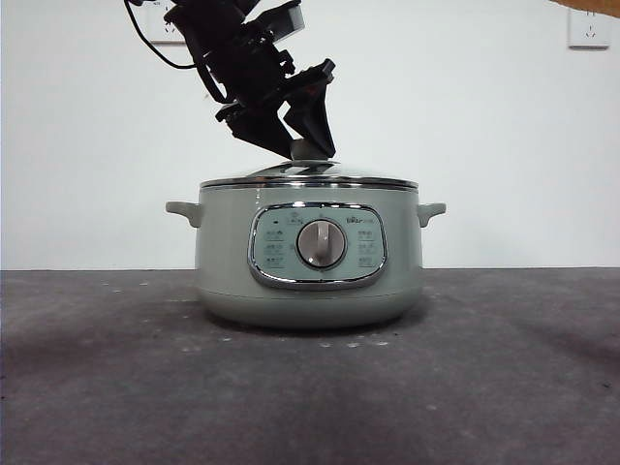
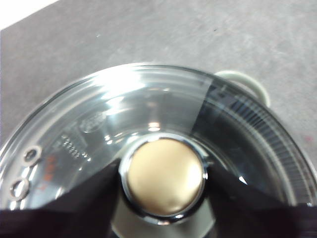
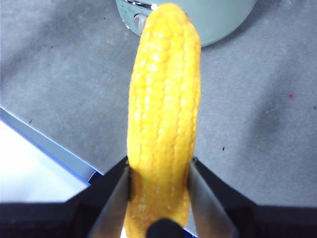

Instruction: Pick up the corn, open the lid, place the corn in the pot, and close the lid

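Sage-green and squat, the round electric pot (image 1: 310, 262) sits on the grey table (image 1: 107, 387) in the front view, its domed glass lid (image 1: 310, 176) with the chrome rim still on top, and the left gripper (image 1: 302, 145) reaches down to the lid's round beige knob (image 1: 308, 149). From the left wrist, the two black jaws sit on both sides of that knob (image 2: 165, 176), touching it. From the right wrist, the right gripper (image 3: 159, 191) squeezes the fat end of the yellow bumpy corn cob (image 3: 163, 114), held over the table near the pot (image 3: 218, 20).
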